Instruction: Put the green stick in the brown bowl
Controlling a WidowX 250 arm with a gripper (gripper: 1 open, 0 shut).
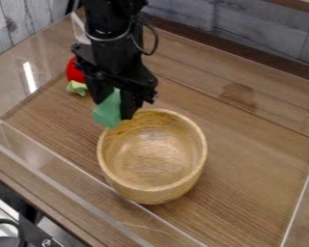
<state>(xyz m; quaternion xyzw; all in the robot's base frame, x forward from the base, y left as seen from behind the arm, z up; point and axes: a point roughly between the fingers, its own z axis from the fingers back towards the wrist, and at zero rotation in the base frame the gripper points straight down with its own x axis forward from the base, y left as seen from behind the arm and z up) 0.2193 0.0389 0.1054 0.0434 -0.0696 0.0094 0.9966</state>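
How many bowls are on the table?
1. The round light brown wooden bowl sits on the wooden table, near the front, just right of the flat green stick.

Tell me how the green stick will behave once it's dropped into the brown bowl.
The green stick hangs straight from the shut hand without sagging, so it is probably stiff. Its flat faces suggest it will slide rather than roll. The brown bowl looks thick-walled and wide-based, so it likely won't tip.

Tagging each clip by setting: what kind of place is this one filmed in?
Probably a lab test bench, not a home: a wood-grain table fenced by clear plastic walls, with only a few props, a brown bowl, a green stick and a red toy.
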